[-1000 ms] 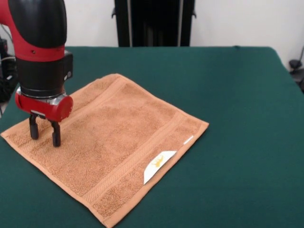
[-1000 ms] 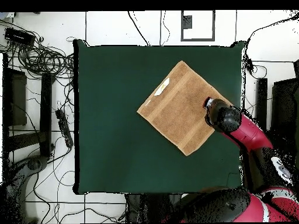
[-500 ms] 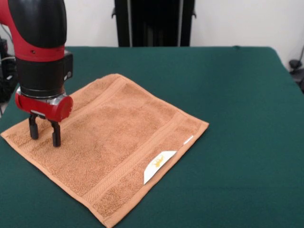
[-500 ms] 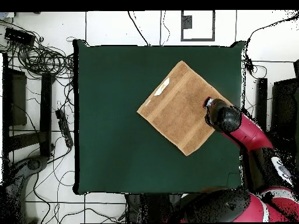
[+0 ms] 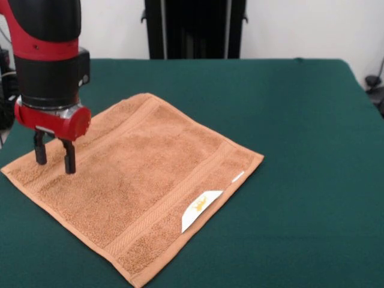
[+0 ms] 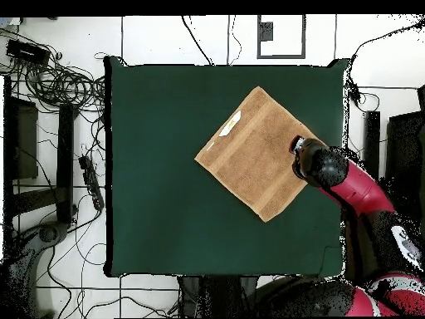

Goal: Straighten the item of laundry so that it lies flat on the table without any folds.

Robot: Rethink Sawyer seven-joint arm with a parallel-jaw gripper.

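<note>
The orange-tan towel [image 5: 138,180] lies spread flat on the dark green table [image 5: 300,150], turned like a diamond. Its white label with a yellow mark [image 5: 200,209] sits at the near right edge. In the overhead view the towel [image 6: 253,154] lies right of the table's [image 6: 166,191] middle. My gripper [image 5: 54,157] hangs just above the towel's left corner, fingers [image 5: 70,157] apart and empty. In the overhead view the arm [image 6: 319,166] covers that corner.
A black stand [image 5: 192,29] rises behind the table's far edge. Cables and power strips [image 6: 62,125] lie on the floor beside the table in the overhead view. The towel's left corner lies close to the table's left edge.
My gripper has risen a little off the towel's left corner and stayed open. The towel has not moved.
</note>
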